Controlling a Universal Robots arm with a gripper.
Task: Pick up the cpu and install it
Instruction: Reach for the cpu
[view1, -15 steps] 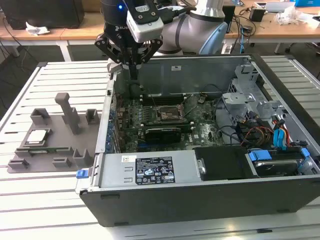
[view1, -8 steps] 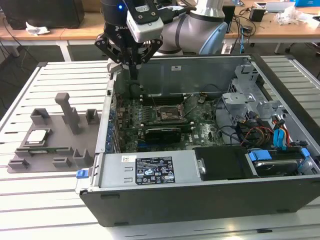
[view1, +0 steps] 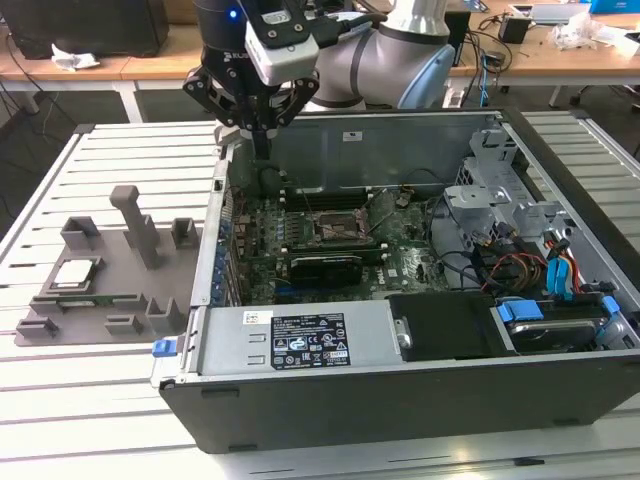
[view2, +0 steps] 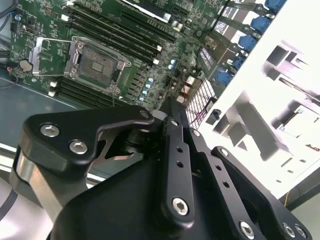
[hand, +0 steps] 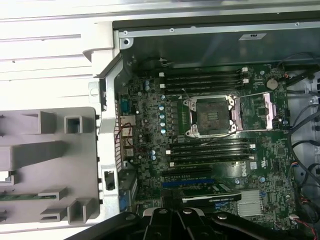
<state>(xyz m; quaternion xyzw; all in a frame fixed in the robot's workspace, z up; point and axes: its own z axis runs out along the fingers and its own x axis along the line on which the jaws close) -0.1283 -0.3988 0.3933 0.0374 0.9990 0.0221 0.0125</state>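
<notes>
- The open computer case (view1: 420, 385) is holding a green circuit board (view1: 300, 245), lying flat below the gripper (view1: 262, 146).
- On that board the square socket (view1: 335, 228) is sitting with its metal lid swung open, below the gripper and a little toward the exterior view's right; it is showing in both wrist views (view2: 97, 62) (hand: 210, 116).
- A grey plastic tray (view1: 120, 300) is carrying the cpu (view1: 75, 272), which is resting flat in a recess, well apart from the gripper, lower and toward the exterior view's left.
- The gripper is hanging over the case's back corner with its fingers pressed together, gripping nothing.
- Case and tray are both standing on a white slatted table (view1: 100, 410); wooden desks (view1: 560, 60) are running along behind the arm.
- The cpu's top is looking silvery and smooth, the tray matte with blocky uprights, the case walls bare grey metal, and the gripper (view2: 170, 107) black with bolted links.
</notes>
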